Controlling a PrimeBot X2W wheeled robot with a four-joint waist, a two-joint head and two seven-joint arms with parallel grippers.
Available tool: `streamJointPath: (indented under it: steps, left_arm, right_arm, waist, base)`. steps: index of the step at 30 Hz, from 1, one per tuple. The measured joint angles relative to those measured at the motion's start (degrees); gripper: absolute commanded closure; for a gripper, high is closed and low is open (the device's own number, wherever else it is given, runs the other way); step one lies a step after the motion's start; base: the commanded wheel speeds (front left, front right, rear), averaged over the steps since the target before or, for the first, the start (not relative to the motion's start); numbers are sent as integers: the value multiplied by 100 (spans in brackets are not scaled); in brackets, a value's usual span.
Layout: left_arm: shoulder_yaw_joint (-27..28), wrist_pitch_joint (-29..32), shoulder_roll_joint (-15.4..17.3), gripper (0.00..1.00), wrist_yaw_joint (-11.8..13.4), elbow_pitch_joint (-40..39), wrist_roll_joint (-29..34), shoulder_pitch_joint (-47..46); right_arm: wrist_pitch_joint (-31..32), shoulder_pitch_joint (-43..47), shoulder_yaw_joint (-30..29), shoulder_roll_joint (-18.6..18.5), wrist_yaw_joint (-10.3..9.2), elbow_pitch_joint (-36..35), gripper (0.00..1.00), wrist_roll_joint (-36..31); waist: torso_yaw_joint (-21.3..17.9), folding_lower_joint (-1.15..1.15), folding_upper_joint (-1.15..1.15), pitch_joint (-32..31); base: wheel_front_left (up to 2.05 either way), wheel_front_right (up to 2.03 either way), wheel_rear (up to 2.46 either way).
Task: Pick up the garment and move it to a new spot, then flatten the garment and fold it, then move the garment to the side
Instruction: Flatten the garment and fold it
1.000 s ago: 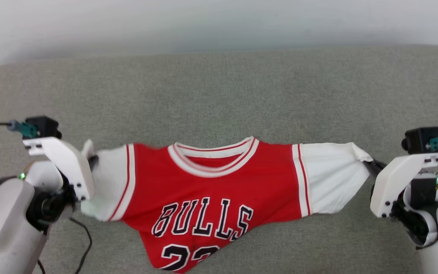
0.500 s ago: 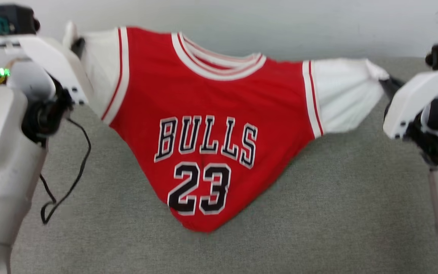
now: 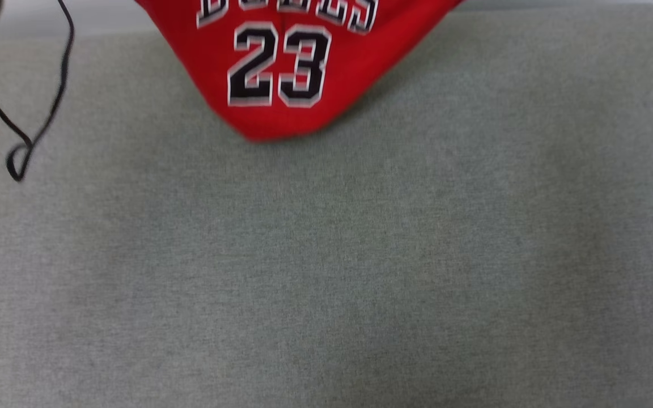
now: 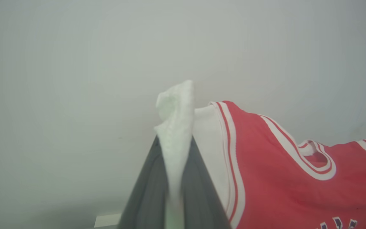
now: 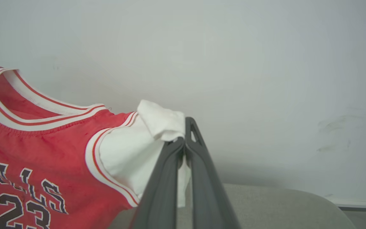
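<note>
Both grippers are pinched right down on cloth. The left gripper (image 4: 174,144) has the white left sleeve (image 4: 175,108) squeezed between its two dark fingers, and the right gripper (image 5: 185,143) has the right sleeve (image 5: 159,122) bunched at its fingertips. No gap in either pair of jaws beyond the fabric itself.

So the garment (image 3: 338,65) is up in the air, strung between the two arms like washing on a line. Its long axis runs sleeve to sleeve, straight across the robot from left to right. The body sags down from that line into a point, and the "23" side faces the robot. In the head view that low point, the hem (image 3: 272,127), hangs over the far part of the grey surface (image 3: 326,255). It throws a shadow there, but I honestly can't tell if it's touching or just above.

Neither arm is nearer, since each owns one end. My read is we're mid-carry to the new spot, with flattening not yet started. Whatever comes next depends on the shirt hanging below and between the grippers. If both come down together and stay apart, the hem should land first and the rest should lay out along that left-right line. If one drops early, it'll probably skew or bunch.

A black cable (image 3: 49,107) dangles at the left edge, well clear of the shirt.
</note>
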Motion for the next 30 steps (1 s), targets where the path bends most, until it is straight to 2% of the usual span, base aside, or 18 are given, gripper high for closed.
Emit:
streamJointPath:
  steps: [9, 14, 22, 30]
  left_arm:
    - [111, -708, 0, 100, -133, 291, 254, -1228]
    - [157, -948, 30, 100, -236, 443, 293, -1560]
    - [138, -1328, -62, 100, -458, 950, 210, -1519]
    - [199, -1917, -51, 100, -655, 1355, 40, -868]
  right_arm:
    - [-723, -1588, 25, 41, 1, 449, 100, -532]
    - [-940, -2088, 203, 109, 0, 681, 100, -594]
    - [-1202, -2260, 603, 256, 0, 1118, 100, -456]
    - [-1241, -1631, 1230, 320, 0, 1157, 100, 125]
  waist:
    - [4, 0, 0, 850]
    - [10, 0, 0, 1276]
    - [39, 0, 0, 1839]
    - [23, 0, 0, 1807]
  base:
    - [0, 0, 0]
    - [0, 0, 0]
    - [0, 0, 0]
    - [0, 0, 0]
